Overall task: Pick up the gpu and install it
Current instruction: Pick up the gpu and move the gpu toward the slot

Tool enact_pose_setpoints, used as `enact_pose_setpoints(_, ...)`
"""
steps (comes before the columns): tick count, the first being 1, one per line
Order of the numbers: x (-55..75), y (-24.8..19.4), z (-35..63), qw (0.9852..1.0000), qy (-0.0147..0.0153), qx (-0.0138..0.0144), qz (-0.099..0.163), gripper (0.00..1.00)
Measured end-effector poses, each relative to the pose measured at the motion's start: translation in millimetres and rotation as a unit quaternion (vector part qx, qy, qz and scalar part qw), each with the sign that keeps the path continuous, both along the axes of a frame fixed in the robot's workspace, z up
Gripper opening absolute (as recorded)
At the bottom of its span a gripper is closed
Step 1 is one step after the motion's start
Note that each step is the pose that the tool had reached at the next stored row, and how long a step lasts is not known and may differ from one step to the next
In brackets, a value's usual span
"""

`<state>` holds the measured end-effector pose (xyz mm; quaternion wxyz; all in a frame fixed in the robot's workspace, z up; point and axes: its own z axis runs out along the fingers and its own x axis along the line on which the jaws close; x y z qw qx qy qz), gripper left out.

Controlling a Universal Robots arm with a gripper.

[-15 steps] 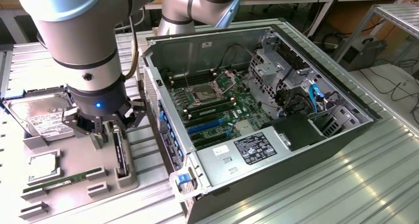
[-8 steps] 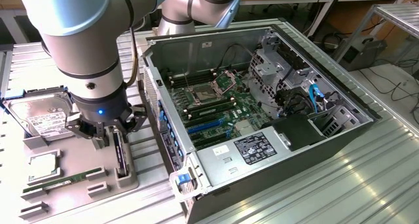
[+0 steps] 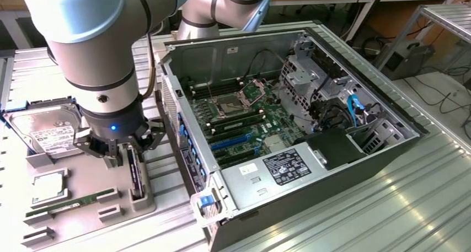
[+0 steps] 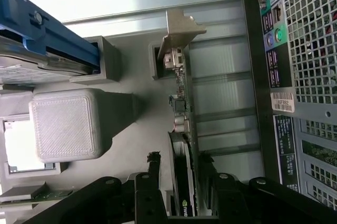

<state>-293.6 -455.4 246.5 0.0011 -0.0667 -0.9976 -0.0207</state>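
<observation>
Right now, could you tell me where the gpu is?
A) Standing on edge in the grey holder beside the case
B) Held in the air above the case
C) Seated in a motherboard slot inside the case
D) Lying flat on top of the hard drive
A: the gpu stands on edge in the grey holder beside the open case, with the gripper right at it.

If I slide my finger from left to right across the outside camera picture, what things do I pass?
First the hard drive → the end effector straddling the upright gpu → the motherboard inside the open computer case → the blue cable.
</observation>
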Motion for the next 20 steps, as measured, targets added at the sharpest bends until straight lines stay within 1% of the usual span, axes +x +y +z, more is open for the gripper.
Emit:
enact_pose_setpoints(15,0.0,-0.6,-1.7,1.0000,0.0001,-0.0001,0.000,0.42)
enact_pose_setpoints(17,0.0,-0.6,-1.7,1.0000,0.0001,-0.0001,0.000,0.41)
enact_pose_setpoints(18,0.0,-0.6,-1.7,1.0000,0.0001,-0.0001,0.000,0.34)
enact_pose_setpoints(19,0.0,-0.6,-1.7,1.0000,0.0001,-0.0001,0.000,0.34)
enact_pose_setpoints(20,0.0,-0.6,-1.7,1.0000,0.0001,-0.0001,0.000,0.27)
